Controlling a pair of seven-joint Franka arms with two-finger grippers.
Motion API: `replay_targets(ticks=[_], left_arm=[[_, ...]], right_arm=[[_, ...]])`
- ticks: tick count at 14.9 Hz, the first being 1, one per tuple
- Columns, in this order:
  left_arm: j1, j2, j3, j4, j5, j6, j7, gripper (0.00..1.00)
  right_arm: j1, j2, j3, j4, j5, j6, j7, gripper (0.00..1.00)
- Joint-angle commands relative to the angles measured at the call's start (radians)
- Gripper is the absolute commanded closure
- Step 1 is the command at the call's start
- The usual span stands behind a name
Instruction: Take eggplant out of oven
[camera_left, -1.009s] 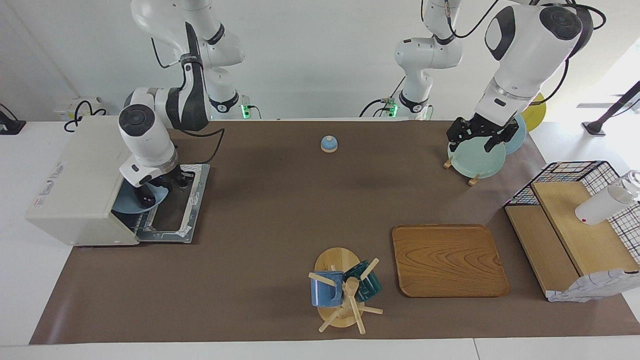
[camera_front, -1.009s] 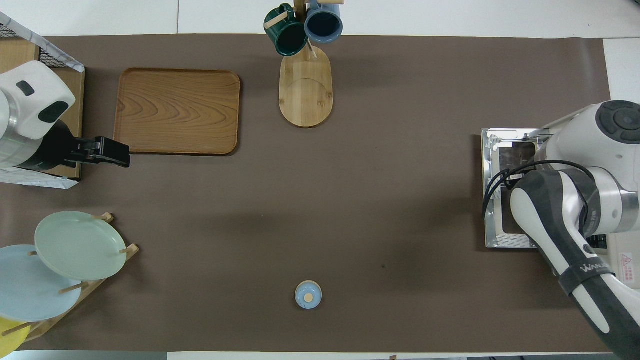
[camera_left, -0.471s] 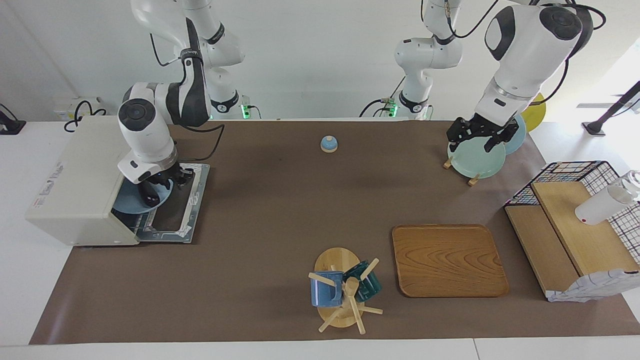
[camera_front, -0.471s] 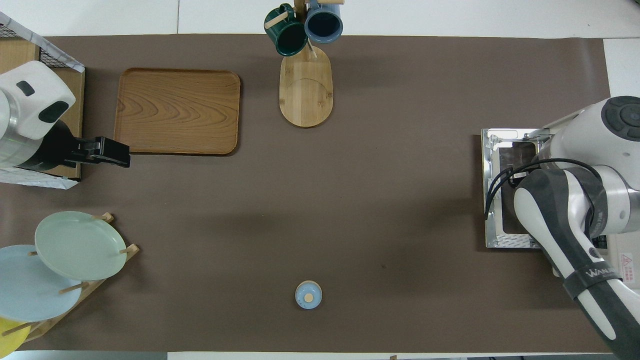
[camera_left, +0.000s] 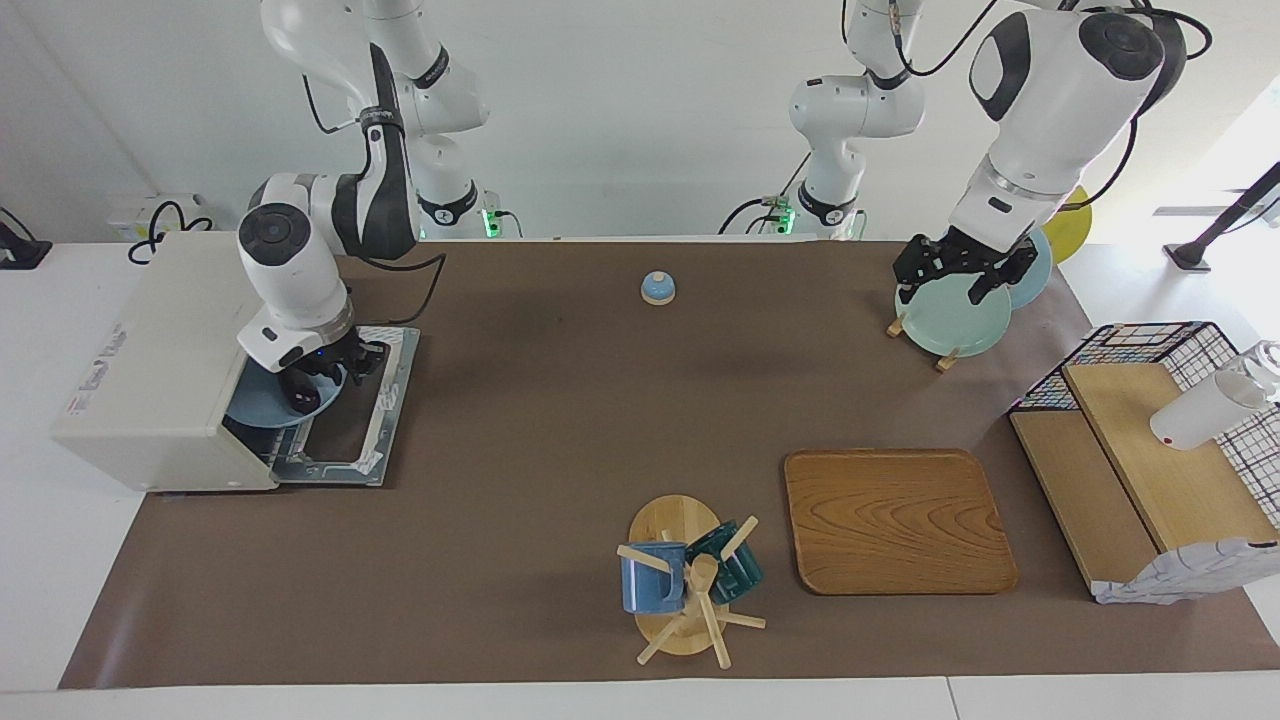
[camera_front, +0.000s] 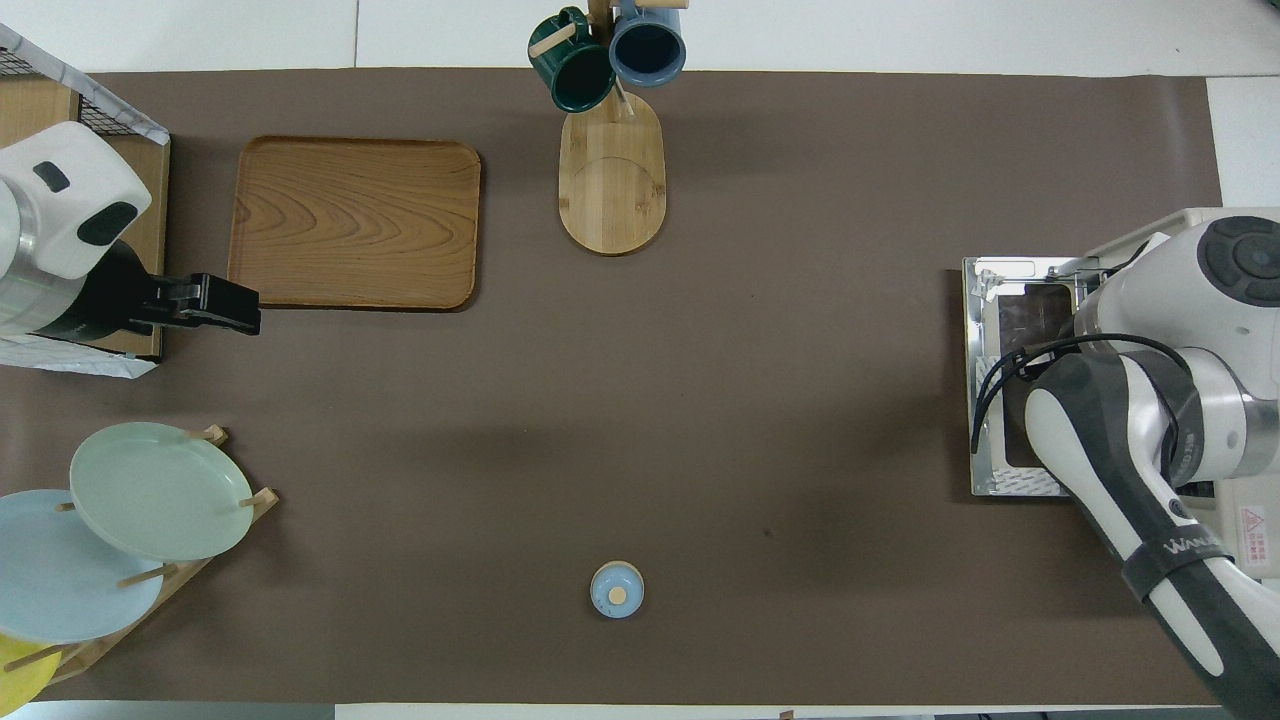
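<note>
The cream-white oven (camera_left: 150, 360) stands at the right arm's end of the table. Its door (camera_left: 355, 415) lies open and flat; it also shows in the overhead view (camera_front: 995, 400). A blue plate (camera_left: 255, 408) sticks out of the oven mouth. My right gripper (camera_left: 300, 392) is down at that mouth, right over the plate. A dark shape under the hand merges with the fingers, so I cannot make out the eggplant. In the overhead view the right arm (camera_front: 1150, 430) covers the oven mouth. My left gripper (camera_left: 948, 282) waits in the air at the left arm's end, open and empty.
A plate rack with a green plate (camera_left: 952, 318) stands under the left gripper in the facing view. A wooden tray (camera_left: 898, 520), a mug stand (camera_left: 685, 580), a small blue bell (camera_left: 657, 288) and a wire basket with wooden shelves (camera_left: 1150, 450) are also on the brown mat.
The right hand stayed at the same height at the oven mouth and shifted slightly over the blue plate. The left arm has not moved.
</note>
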Motion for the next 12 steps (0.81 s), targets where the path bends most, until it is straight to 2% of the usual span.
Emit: replay_targets(ticks=[1, 4, 7, 10, 12], left_arm=[[0.003, -0.019, 0.0, -0.01, 0.017, -0.008, -0.004, 0.0], [0.003, -0.019, 0.0, -0.01, 0.015, -0.006, -0.004, 0.0], [0.0, -0.019, -0.001, -0.01, 0.015, -0.003, -0.002, 0.0], [-0.002, -0.019, -0.001, -0.01, 0.015, -0.006, -0.002, 0.0], [-0.002, -0.019, -0.001, -0.01, 0.015, -0.006, -0.002, 0.0]], right_arm=[[-0.012, -0.032, 0.005, -0.034, -0.027, 0.018, -0.049, 1.0], [0.023, -0.032, 0.012, -0.022, -0.102, -0.009, -0.043, 1.0], [0.12, -0.006, 0.015, 0.066, -0.081, -0.044, 0.0, 1.0], [0.276, 0.042, 0.029, 0.184, 0.02, -0.11, 0.154, 1.0], [0.397, 0.115, 0.029, 0.308, 0.063, -0.196, 0.33, 1.0]])
